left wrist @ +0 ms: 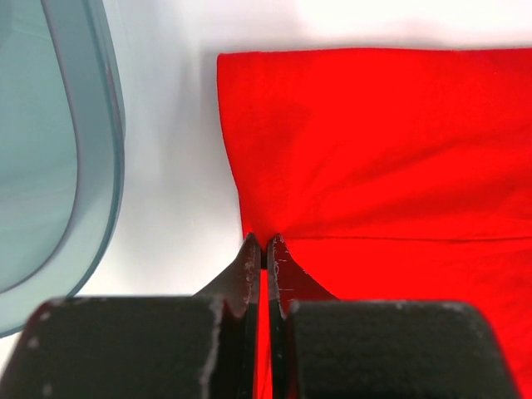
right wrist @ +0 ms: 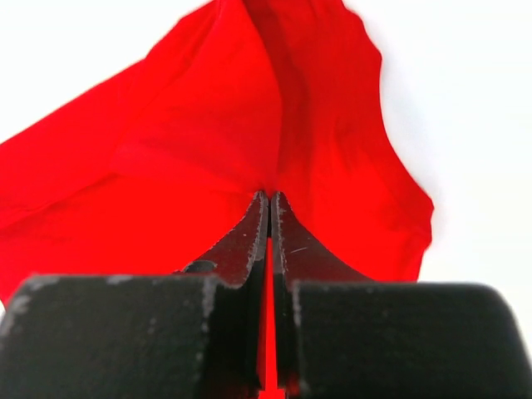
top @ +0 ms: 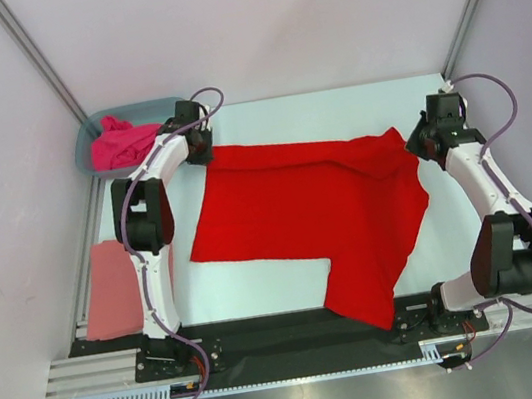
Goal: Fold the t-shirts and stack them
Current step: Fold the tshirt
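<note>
A bright red t-shirt (top: pixel 313 207) lies spread across the table, stretched between both arms. My left gripper (top: pixel 203 149) is shut on its far left edge; in the left wrist view the jaws (left wrist: pixel 264 243) pinch the cloth (left wrist: pixel 374 150). My right gripper (top: pixel 419 143) is shut on the shirt's far right part, the red cloth (right wrist: pixel 208 150) bunching at the fingertips (right wrist: pixel 270 196). A salmon-pink t-shirt (top: pixel 110 290) lies folded at the near left. A magenta-pink t-shirt (top: pixel 122 143) sits crumpled in the tub.
A translucent blue-grey plastic tub (top: pixel 88 147) stands at the far left corner, its rim (left wrist: pixel 108 150) close beside my left gripper. White table surface (top: pixel 260 286) shows in front of the red shirt. Frame posts rise at both back corners.
</note>
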